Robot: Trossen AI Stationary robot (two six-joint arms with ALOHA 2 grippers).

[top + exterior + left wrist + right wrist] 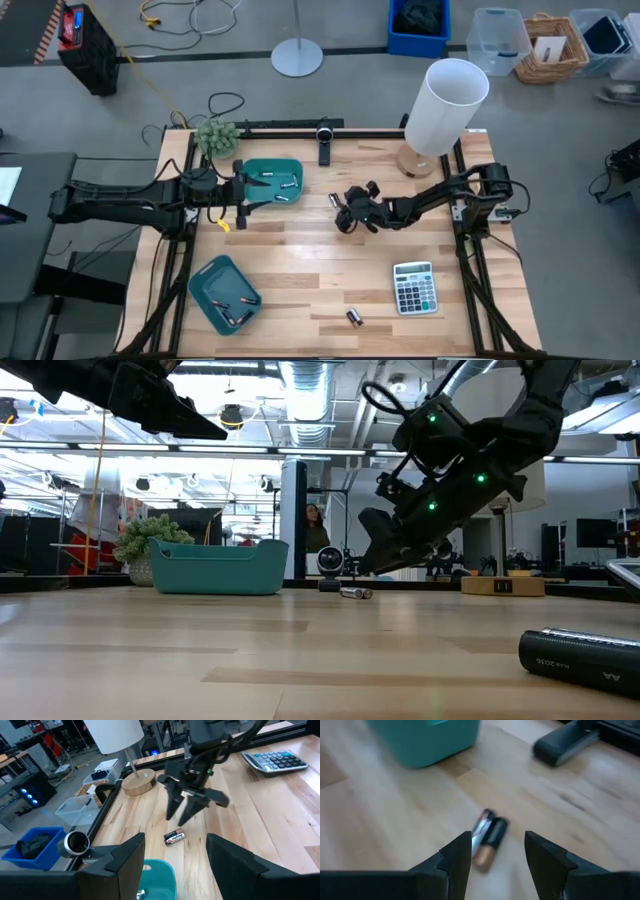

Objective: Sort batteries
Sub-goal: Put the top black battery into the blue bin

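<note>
High view: the right tool (343, 212) hangs over the middle of the tabletop (330, 290), fingers spread and holding nothing. Two batteries (487, 837) lie side by side and touching on the wood just ahead of its fingers (455, 857), seen in the right wrist view; in the low view they sit just under the tool's fingers. The left tool (243, 193) hovers at the edge of the far tray (250, 168), its fingers (127, 857) also spread and empty. That tray holds several batteries (288, 184). The near tray (210, 282), close to the front left corner, holds a few more (240, 315). Two batteries lie side by side by the front edge, near the calculator (414, 287); in the low view one is the dark cylinder (585, 658) close to the camera. A lamp (440, 110) stands at the far right corner and a small plant (215, 136) at the far left. In the low view a person (314, 530) shows in the room behind.
</note>
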